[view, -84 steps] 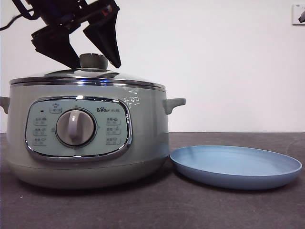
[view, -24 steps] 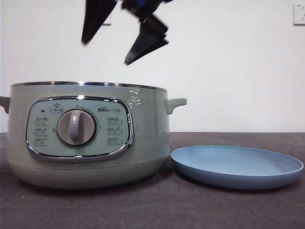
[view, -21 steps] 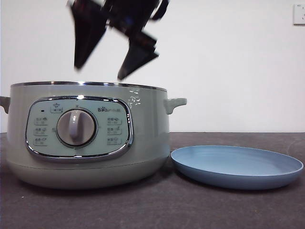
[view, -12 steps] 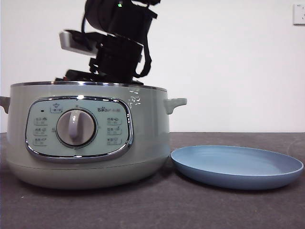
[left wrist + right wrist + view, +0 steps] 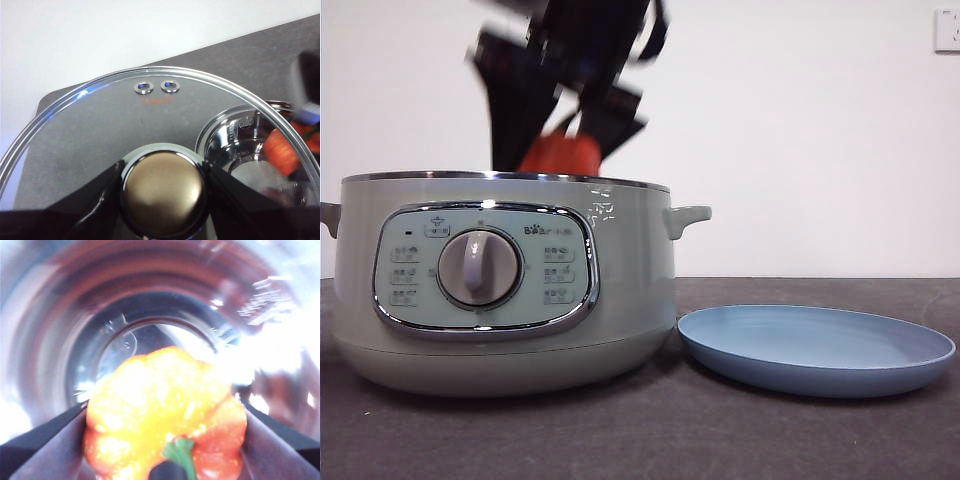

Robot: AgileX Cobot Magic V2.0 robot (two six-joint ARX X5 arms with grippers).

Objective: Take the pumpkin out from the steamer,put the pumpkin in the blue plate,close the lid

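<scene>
The pale green steamer (image 5: 510, 285) stands at the left of the table with no lid on it. My right gripper (image 5: 555, 140) is shut on the orange-red pumpkin (image 5: 558, 155) and holds it just above the steamer's rim. The right wrist view shows the pumpkin (image 5: 165, 412) between the jaws over the shiny pot bowl (image 5: 125, 315). My left gripper (image 5: 164, 187) is shut on the knob (image 5: 163, 192) of the glass lid (image 5: 100, 130) and holds it up beside the pot. The blue plate (image 5: 817, 348) lies empty to the right of the steamer.
The steamer's side handle (image 5: 686, 217) sticks out toward the plate. A dark grey table (image 5: 720, 440) runs under everything. A white wall stands behind.
My right gripper dipped into the open steamer and has risen again, now with the pumpkin between its jaws. The lid, on the pot 3.4 s ago, is off.
</scene>
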